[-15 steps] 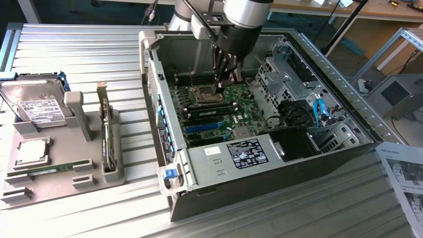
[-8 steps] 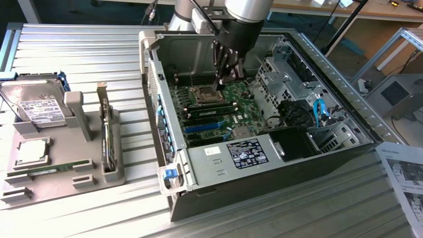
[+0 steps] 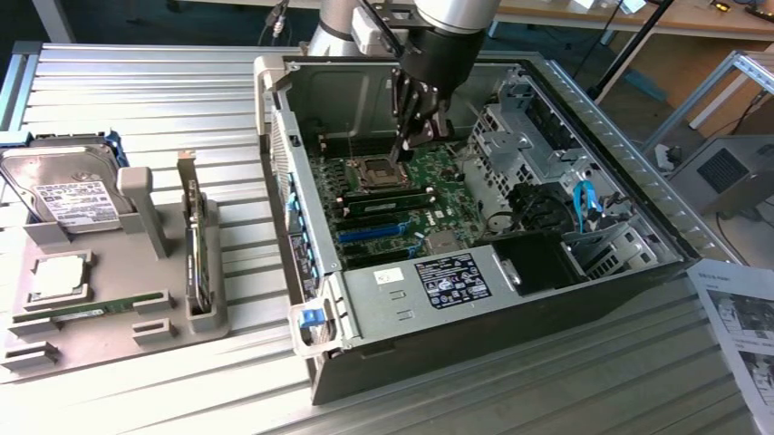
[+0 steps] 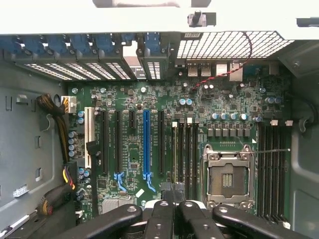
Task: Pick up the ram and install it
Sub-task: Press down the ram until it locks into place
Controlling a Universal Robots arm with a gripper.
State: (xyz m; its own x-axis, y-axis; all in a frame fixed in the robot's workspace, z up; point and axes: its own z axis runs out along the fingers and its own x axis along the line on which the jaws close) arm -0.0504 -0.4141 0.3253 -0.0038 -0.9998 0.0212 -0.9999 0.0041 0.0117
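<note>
A long, thin green ram (image 3: 91, 310) lies in its holder at the front of the grey tray (image 3: 158, 331), on the exterior view's left. My gripper (image 3: 408, 152) hangs inside the open computer case (image 3: 604, 136), fingers pointing down over the motherboard, far from that stick. It is shut, and I see nothing between the fingers. In the wrist view the gripper (image 4: 174, 201) sits just above the dark memory slots (image 4: 185, 149), beside the empty processor socket (image 4: 227, 174). A green strip (image 3: 387, 194) runs along the slots next to the socket (image 3: 372, 169); I cannot tell whether it is a seated stick.
The tray also holds a hard drive (image 3: 67, 195), a square silver processor (image 3: 58, 276) and an upright dark expansion card (image 3: 194, 245). The case walls, drive cage (image 3: 520, 145) and power supply (image 3: 423, 276) close in around the motherboard. Cables (image 4: 57, 149) run beside the board. A paper sheet (image 3: 740, 317) lies outside the case.
</note>
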